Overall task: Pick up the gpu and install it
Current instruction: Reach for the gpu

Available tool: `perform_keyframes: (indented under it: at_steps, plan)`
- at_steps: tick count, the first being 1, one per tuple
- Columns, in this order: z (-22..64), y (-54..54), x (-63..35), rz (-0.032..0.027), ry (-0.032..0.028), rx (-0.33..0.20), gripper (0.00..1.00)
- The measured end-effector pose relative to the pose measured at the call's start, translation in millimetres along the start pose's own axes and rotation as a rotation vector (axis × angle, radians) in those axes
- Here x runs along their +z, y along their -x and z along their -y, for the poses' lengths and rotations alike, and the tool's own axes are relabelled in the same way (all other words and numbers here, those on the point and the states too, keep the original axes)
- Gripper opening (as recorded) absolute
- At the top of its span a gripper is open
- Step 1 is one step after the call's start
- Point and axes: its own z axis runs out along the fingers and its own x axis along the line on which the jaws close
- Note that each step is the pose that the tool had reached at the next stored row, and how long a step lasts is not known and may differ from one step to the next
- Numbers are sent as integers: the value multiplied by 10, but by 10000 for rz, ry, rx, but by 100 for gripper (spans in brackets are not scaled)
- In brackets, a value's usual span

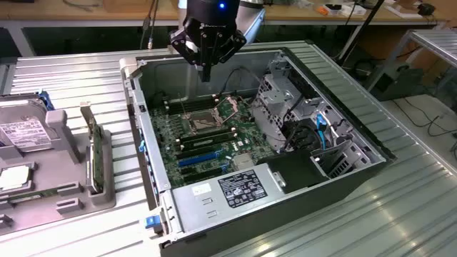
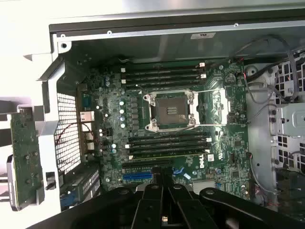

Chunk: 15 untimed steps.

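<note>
The gpu (image 1: pixel 93 155) stands on edge in a grey holder (image 1: pixel 68 206) to the exterior view's left of the open computer case (image 1: pixel 146 155). In the wrist view the gpu (image 2: pixel 24 152) shows its green board outside the case wall. My gripper (image 1: pixel 205 75) hangs above the far end of the case, over the motherboard (image 1: pixel 214 134), well away from the gpu. Its fingers (image 2: pixel 157 193) are shut together with nothing between them. They point down toward the CPU socket and memory slots.
A silver hard drive (image 1: pixel 21 131) with a white label sits in the holder at the far left. Inside the case are the CPU socket (image 1: pixel 207 120), a drive cage (image 1: pixel 282 101), loose cables (image 1: pixel 321 131) and the power supply (image 1: pixel 243 190). The case stands on a ribbed metal table (image 1: pixel 400 214).
</note>
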Motion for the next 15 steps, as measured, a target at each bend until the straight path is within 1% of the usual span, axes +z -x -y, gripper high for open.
perform_keyframes:
  at_steps: [1, 10, 15]
  plan:
    - [-1, 1, 0, 1, 8, 1, 10]
    - [0, 1, 0, 0, 8, 1, 10]
    - [2, -28, 0, 0, 9, 0, 10]
